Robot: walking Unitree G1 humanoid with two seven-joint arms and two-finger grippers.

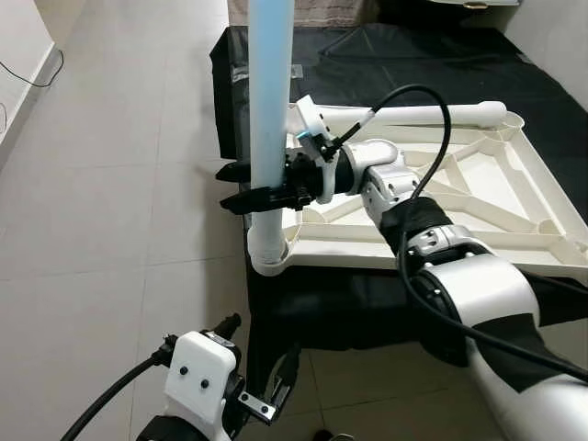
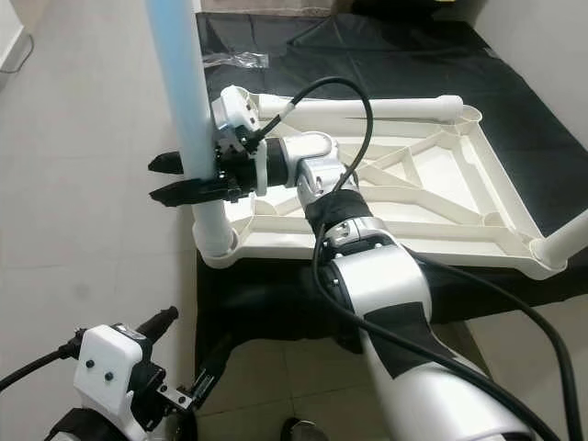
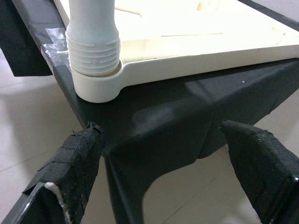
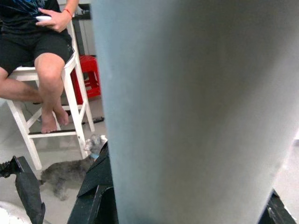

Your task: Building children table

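A cream children's table top lies upside down on a black cloth. A pale blue leg stands upright in the top's near-left corner socket, its white threaded end partly showing above the socket. My right gripper is shut on this leg just above the socket, with its fingertips poking out past the leg to the left. Lower down, in front of the cloth's edge, my left gripper hangs open and holds nothing. It faces the socket.
A white leg lies along the top's far edge, and another one sticks out at the near-right corner. Beyond the held leg, a person sits on a white stool with a small grey dog nearby. Tiled floor lies to the left.
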